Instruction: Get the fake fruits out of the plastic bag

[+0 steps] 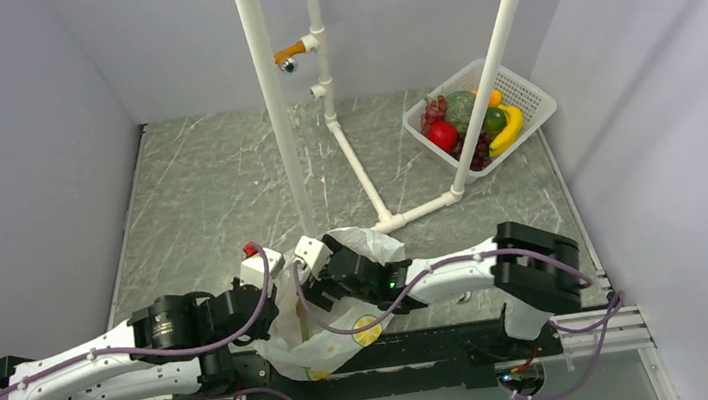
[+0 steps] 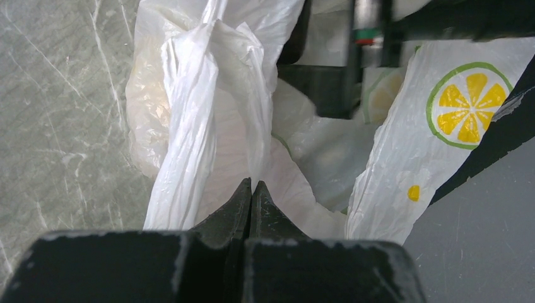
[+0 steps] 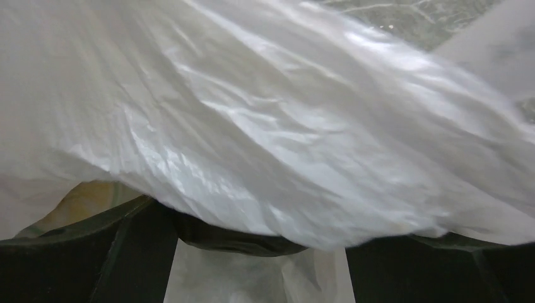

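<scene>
At the bag (image 2: 404, 170), the left gripper (image 2: 251, 189) pinches a fold while the right gripper (image 3: 258, 241) has jaws spread under its film.

This is a robotics lab bench, not anybody's kitchen. Plain pale walls (image 1: 22, 147) box in a table (image 1: 208, 186) skinned in grey-green marble-look sheet. Two robot arms, the left arm (image 1: 98, 370) and the right arm (image 1: 459, 271), are bolted to a black rail (image 1: 428, 351) at the near edge, purple cables (image 1: 268, 288) trailing. A white PVC pipe frame (image 1: 270, 99) stands mid-table. Far right sits a white basket (image 1: 530, 99) of fake fruits (image 1: 441, 136), plainly props.
</scene>
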Controlling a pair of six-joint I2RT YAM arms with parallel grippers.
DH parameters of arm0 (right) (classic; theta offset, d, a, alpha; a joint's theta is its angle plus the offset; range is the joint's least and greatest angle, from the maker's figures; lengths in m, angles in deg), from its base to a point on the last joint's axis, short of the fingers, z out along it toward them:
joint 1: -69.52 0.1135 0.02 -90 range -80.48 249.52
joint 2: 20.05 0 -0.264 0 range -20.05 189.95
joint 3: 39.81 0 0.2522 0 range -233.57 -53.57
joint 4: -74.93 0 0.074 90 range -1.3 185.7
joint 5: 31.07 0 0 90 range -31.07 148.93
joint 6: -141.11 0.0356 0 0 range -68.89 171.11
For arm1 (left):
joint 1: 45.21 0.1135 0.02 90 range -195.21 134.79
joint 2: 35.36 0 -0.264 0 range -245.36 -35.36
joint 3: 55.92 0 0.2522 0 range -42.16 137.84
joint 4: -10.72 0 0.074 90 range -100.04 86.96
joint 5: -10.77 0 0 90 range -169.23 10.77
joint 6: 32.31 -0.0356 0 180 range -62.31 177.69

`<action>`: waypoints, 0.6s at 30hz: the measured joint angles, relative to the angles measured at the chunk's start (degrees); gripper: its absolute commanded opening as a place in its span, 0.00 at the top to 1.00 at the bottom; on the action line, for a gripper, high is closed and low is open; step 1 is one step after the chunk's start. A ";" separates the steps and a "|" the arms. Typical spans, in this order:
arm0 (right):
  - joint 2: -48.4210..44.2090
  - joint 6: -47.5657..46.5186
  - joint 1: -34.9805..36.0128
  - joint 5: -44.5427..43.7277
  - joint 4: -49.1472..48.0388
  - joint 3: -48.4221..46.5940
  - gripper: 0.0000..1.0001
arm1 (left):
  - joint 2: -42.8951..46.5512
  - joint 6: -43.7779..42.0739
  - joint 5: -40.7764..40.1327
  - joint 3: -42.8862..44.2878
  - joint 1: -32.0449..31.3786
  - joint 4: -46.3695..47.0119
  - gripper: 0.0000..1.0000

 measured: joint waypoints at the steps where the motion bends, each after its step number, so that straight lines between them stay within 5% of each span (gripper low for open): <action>1: -1.64 0.31 0.00 0.17 0.44 0.52 0.70 | 0.00 0.00 0.00 0.00 0.00 -0.02 1.00; 18: -18.73 4.74 0.07 15.87 17.27 3.45 0.85 | 0.13 0.04 -0.02 0.00 -0.02 -0.02 1.00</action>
